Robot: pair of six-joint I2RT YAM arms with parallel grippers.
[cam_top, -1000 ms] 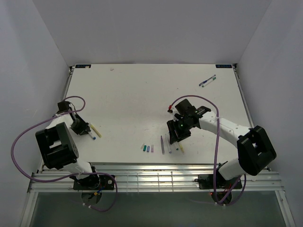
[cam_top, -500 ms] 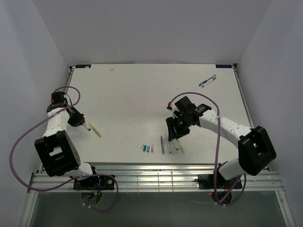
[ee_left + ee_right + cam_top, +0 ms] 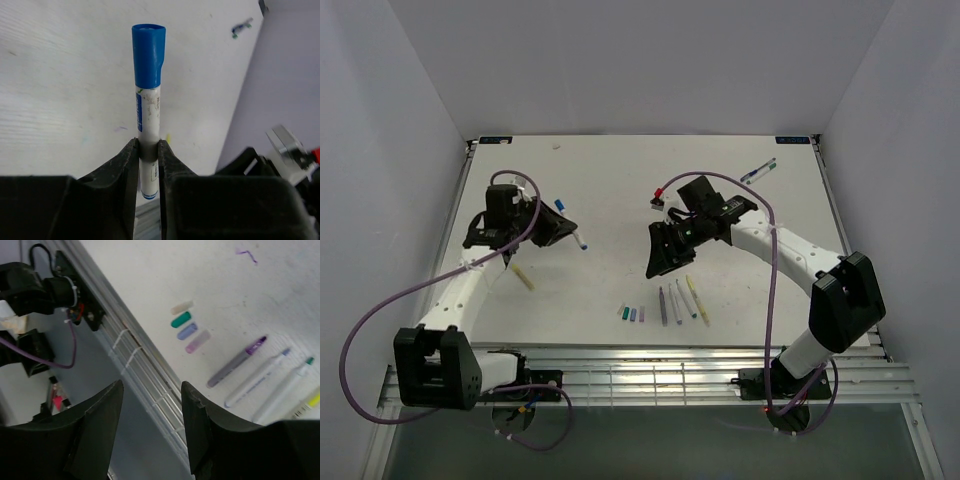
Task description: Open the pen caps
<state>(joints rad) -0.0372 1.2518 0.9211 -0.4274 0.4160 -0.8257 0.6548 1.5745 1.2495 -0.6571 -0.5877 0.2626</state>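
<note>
My left gripper [image 3: 568, 228] is shut on the whitish barrel of a pen [image 3: 148, 115] and holds it above the table's left middle. The pen's blue cap [image 3: 148, 55] is on and sticks out past the fingertips. My right gripper [image 3: 656, 266] is open and empty and hovers just left of and above a row of uncapped pens [image 3: 680, 302] near the front edge. In the right wrist view these are a purple pen [image 3: 236, 361] and blue-, green- and yellow-tipped ones. Loose pale yellow [image 3: 181, 307], green [image 3: 180, 319], blue [image 3: 187, 331] and purple [image 3: 198, 341] caps lie beside them.
A yellow pen [image 3: 523, 277] lies alone on the table at the left. Two more pens [image 3: 758, 171] lie at the far right corner. A metal rail [image 3: 650, 365] runs along the table's front edge, below the pen row.
My left arm has swung from the left edge up and to the right, carrying the blue-capped pen. My right gripper has moved up and left, off the pen row.
</note>
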